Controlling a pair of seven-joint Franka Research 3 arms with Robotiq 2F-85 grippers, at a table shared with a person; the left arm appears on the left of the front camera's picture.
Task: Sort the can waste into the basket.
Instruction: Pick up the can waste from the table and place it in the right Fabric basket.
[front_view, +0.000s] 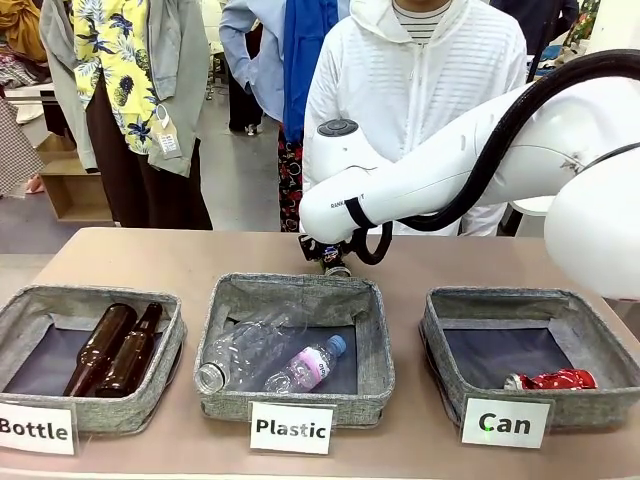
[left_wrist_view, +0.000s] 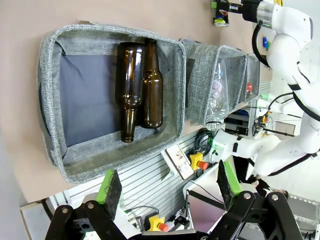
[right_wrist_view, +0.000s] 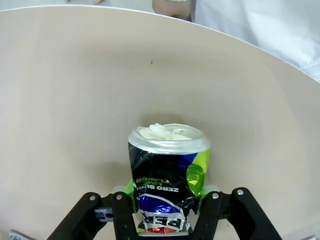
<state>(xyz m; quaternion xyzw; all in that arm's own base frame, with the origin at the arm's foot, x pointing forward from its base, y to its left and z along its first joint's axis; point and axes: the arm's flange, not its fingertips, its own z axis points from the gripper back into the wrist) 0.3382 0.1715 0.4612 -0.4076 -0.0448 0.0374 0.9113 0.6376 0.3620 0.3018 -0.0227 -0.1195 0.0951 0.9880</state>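
Right arm reaching across, fingers (right_wrist_view: 162, 212) seemingly clamping black can (right_wrist_view: 167, 170)

Two brown glass bottles (front_view: 115, 348) fill the Bottle basket (front_view: 160, 385); clear plastic bottles (front_view: 270, 360) the Plastic basket (front_view: 375, 370)

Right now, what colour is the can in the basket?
Red can, clearest in the front view.
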